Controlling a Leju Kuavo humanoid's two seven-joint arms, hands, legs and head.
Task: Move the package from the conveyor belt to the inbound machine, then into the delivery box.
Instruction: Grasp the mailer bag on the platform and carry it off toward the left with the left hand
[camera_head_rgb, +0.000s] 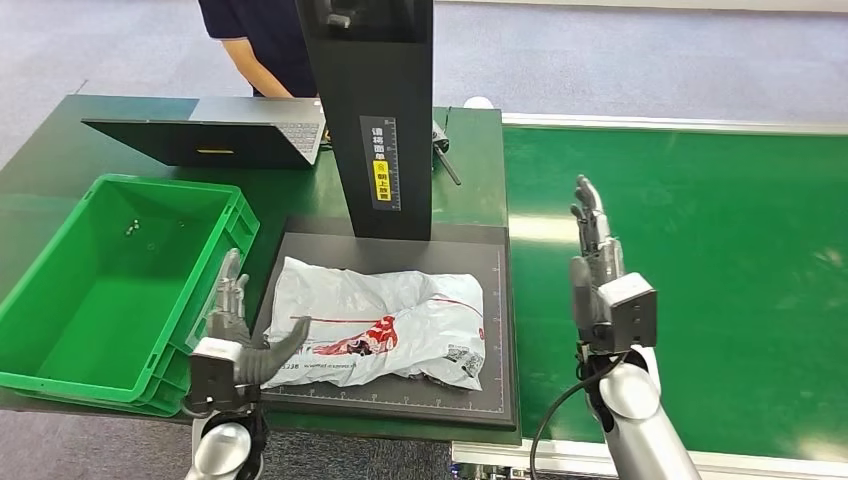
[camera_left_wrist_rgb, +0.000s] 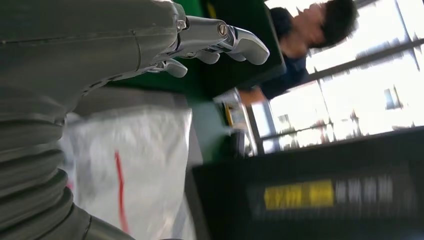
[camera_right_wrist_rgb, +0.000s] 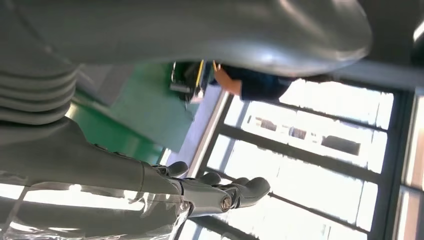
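A white plastic package with red print lies flat on the black platform of the inbound machine, under its black upright post. In the left wrist view the package shows as a white blur beside the hand. My left hand stands at the platform's left edge, fingers up and apart, thumb reaching toward the package's near-left corner, holding nothing. My right hand is raised over the green conveyor belt, just right of the platform, fingers straight and empty. The green delivery box stands open at the left.
A laptop sits at the back of the dark green table, and a person in dark blue stands behind it. A small dark tool lies beside the post. The belt's white front rail runs below my right arm.
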